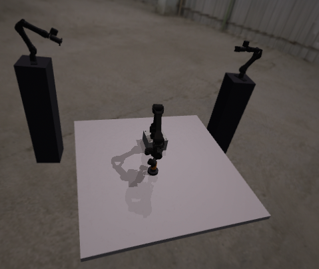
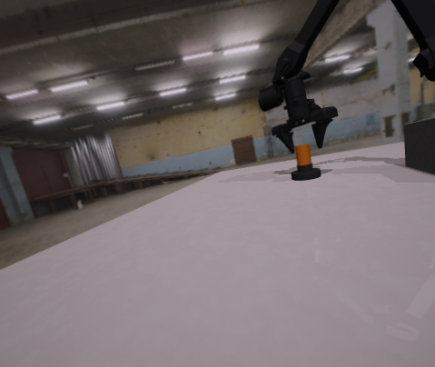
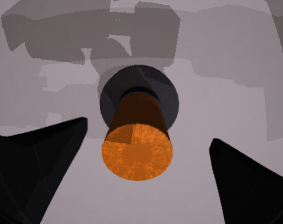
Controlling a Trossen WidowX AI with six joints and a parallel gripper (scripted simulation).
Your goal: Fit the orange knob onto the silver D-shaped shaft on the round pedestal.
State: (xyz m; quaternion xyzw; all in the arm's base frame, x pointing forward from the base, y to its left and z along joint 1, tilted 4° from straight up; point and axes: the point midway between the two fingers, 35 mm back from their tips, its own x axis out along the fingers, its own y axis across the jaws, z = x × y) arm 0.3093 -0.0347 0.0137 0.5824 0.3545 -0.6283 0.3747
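The orange knob (image 1: 154, 167) (image 2: 303, 155) (image 3: 137, 154) stands upright on the dark round pedestal (image 1: 152, 172) (image 2: 306, 175) (image 3: 111, 100). Its underside meets the pedestal's narrower collar, with no gap seen in the exterior view. No silver shaft shows; the hole and both flat sides are hidden. My gripper (image 2: 306, 150) (image 3: 150, 135) is wide open and empty. Its fingertips are on either side of the knob, around the height of its top, with space between each finger and the knob in the wrist view.
The pedestal stands on the pale table top (image 1: 186, 200) (image 2: 191, 254). The grey block (image 2: 431, 147) at the arm's base is behind the pedestal in the top view. Two dark columns (image 1: 41, 110) (image 1: 231, 110) with other arms stand beyond the table.
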